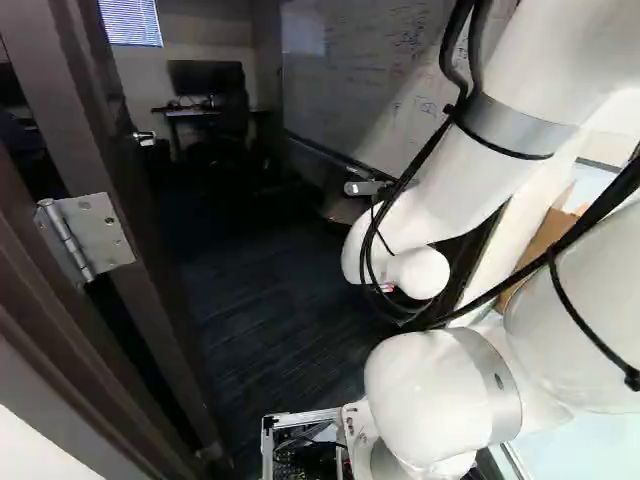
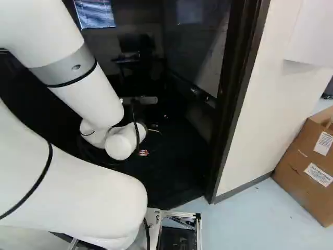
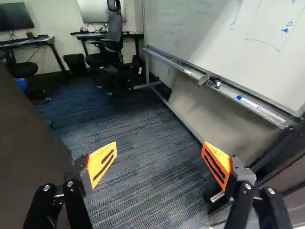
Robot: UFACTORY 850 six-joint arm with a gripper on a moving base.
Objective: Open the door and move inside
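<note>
The dark door (image 1: 85,120) stands wide open at the left of the left base view, its metal hinge (image 1: 88,238) exposed and its handle (image 1: 144,138) farther along. In the wrist view, the door's dark face (image 3: 28,148) rises close beside one finger. My gripper (image 3: 159,155) is open there, nothing between its fingers, with carpet beyond them. In both base views the black gripper cannot be made out; the arm's white wrist (image 2: 120,141) reaches into the doorway. The dark door frame (image 2: 240,88) stands to the right of the arm in the right base view.
A whiteboard (image 3: 228,47) with a marker tray lines one side of the room inside. Desks (image 3: 109,35) and an office chair (image 3: 114,36) stand at the far wall. Outside, a white wall (image 2: 265,104) adjoins the frame, with a cardboard box (image 2: 307,161) beyond it.
</note>
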